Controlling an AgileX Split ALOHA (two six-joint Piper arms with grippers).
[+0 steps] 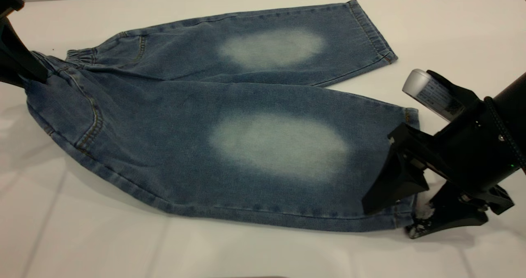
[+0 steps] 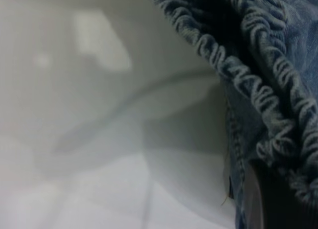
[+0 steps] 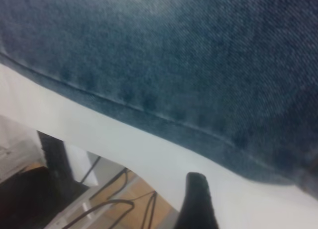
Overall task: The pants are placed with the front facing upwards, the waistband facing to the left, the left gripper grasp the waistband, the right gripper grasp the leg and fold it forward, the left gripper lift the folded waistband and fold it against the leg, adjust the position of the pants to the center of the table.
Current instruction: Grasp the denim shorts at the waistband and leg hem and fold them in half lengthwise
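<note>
I'm seeing the pants (image 1: 213,117) lying flat; left gripper (image 1: 24,66) at nine o'clock is pinching the waistband (image 2: 258,90), right gripper (image 1: 404,210) at four o'clock is open at the leg hem.

I see the pants (image 1: 213,121) spread front-up on the table (image 1: 452,27), blue denim with a whitish oval on each knee. The waistband (image 1: 80,56), puckered in small folds, lies at the table's left side and looks slightly raised, though I cannot confirm this. Both legs extend rightward, hems apart.
</note>
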